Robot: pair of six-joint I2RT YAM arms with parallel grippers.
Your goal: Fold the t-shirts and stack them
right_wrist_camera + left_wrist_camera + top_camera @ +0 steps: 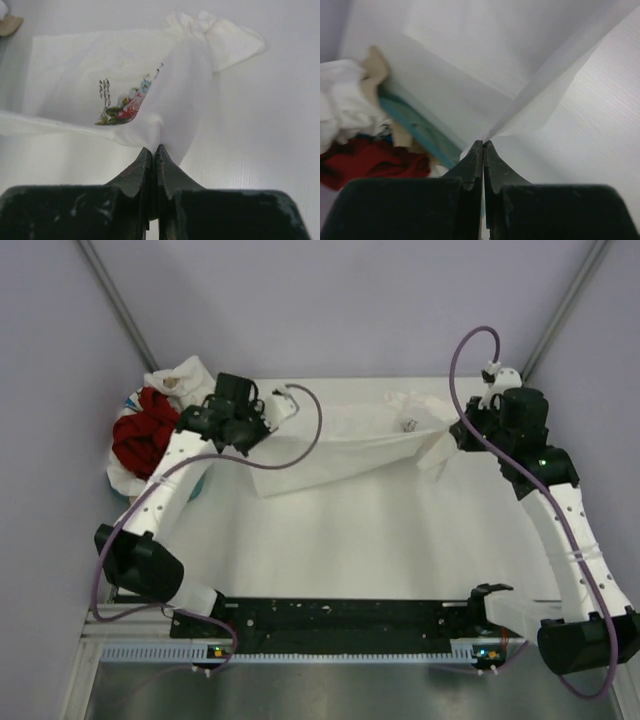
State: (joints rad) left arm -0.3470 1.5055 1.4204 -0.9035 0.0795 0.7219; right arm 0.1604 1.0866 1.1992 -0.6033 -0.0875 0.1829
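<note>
Top view: high above near edge, looking down on whole table (350, 540). Wrist views: close, low, sharing stretched white t-shirt (340, 445).

Thin matt cloth t-shirt (75, 65), smooth matt table (350, 540).

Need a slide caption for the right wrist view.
Right claw shut on a raised fold of the floral-print white t-shirt spread on the table.

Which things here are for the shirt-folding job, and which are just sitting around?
For the job: floral white t-shirt, pinched by left fingers and right fingers; red t-shirt and white t-shirts piled at left.
Just sitting: teal-rimmed tray with the pile; white table.
</note>
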